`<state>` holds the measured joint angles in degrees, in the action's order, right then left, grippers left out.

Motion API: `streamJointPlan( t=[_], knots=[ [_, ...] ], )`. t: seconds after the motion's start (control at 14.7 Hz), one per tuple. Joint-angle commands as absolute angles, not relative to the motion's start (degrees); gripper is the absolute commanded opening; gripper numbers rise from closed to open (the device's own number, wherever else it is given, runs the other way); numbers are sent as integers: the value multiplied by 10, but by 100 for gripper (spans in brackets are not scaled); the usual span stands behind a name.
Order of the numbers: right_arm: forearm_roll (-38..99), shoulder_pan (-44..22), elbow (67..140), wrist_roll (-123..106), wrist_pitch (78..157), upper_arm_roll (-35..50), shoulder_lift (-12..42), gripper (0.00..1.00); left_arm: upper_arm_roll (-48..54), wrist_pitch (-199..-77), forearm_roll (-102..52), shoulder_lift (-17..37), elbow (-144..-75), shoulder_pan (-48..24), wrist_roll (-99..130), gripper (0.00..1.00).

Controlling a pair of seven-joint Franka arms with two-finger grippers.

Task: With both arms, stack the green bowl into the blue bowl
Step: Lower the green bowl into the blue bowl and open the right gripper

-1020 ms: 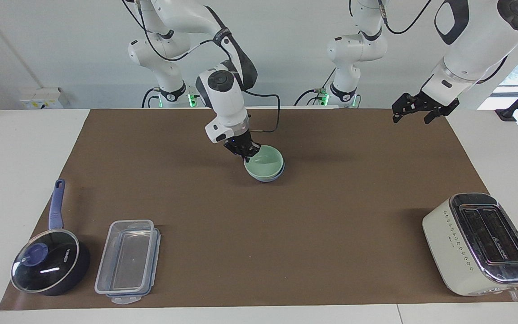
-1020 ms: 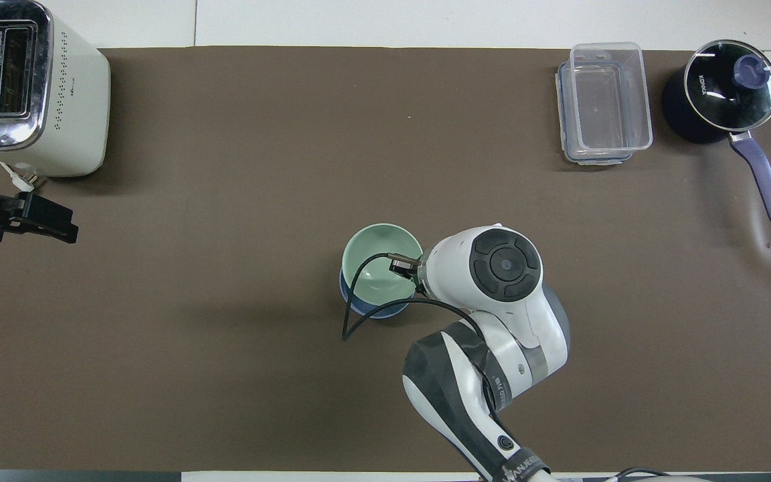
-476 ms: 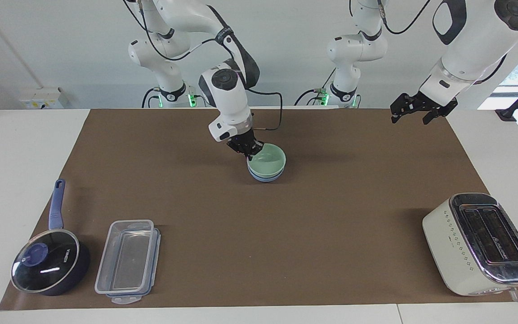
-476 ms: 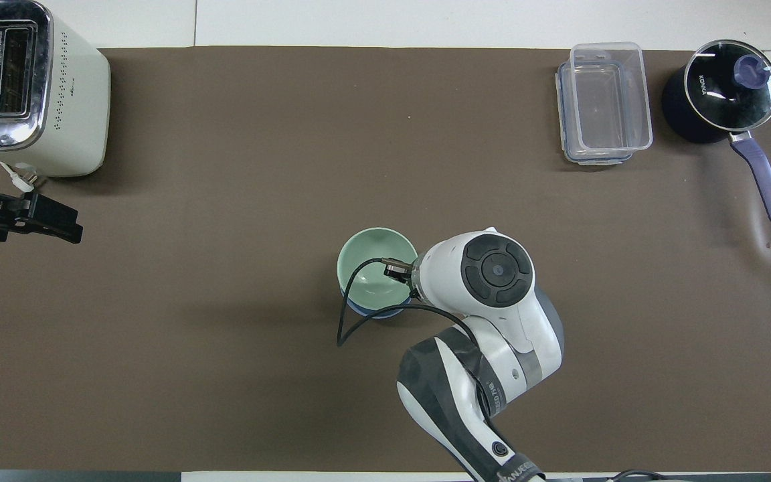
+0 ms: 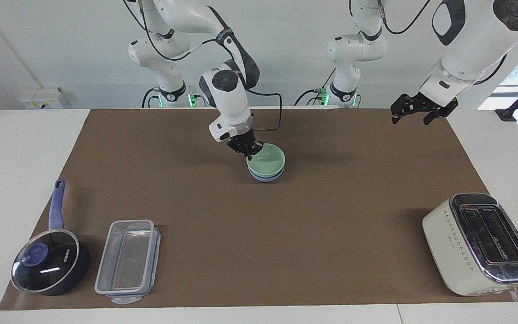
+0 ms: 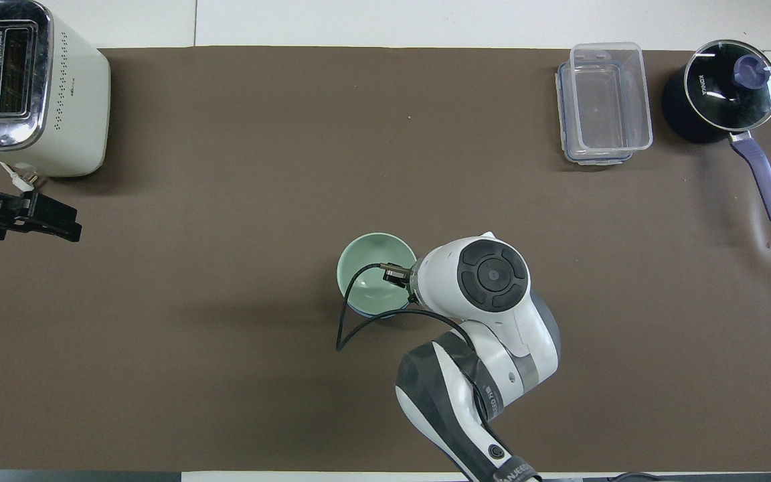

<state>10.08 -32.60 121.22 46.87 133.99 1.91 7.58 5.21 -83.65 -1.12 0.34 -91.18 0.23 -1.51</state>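
The pale green bowl (image 5: 269, 161) sits nested in the light blue bowl (image 5: 265, 177) at the middle of the brown mat; only the blue bowl's lower band shows under it. My right gripper (image 5: 249, 152) is shut on the green bowl's rim, on the side toward the right arm's end of the table. In the overhead view the green bowl (image 6: 367, 268) covers most of the blue bowl (image 6: 364, 310), and the right wrist hides that gripper. My left gripper (image 5: 409, 118) hangs open and empty in the air over the mat's edge at the left arm's end, and it also shows in the overhead view (image 6: 64, 227).
A cream toaster (image 5: 479, 243) stands at the left arm's end, farther from the robots. A clear plastic container (image 5: 126, 261) and a dark blue lidded saucepan (image 5: 47, 265) stand at the right arm's end, also farther out. A black cable loops from the right wrist beside the bowls (image 6: 345, 321).
The right gripper has barely moved, and the green bowl still sits in the blue bowl. The left arm has barely moved.
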Motion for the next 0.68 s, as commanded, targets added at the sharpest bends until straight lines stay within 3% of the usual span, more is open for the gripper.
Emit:
streamJointPlan(
  t=[0.0,0.27,0.34,0.41,0.61],
  knots=[
    [112,-330,1228,473,1354,20,65,0,51,-863,7,-9,-925,-6,-13,100],
    [111,-332,1228,464,1354,19,63,0,50,-864,8,-9,-925,-8,-15,100],
    [111,-332,1228,458,1354,19,63,58,50,-866,13,-9,-925,-9,-15,100],
    [110,-334,1227,454,1353,20,63,100,51,-866,15,-9,-925,-9,-15,100],
    [109,-329,1225,436,1353,19,52,100,51,-866,14,-10,-925,-8,-15,100]
  ],
)
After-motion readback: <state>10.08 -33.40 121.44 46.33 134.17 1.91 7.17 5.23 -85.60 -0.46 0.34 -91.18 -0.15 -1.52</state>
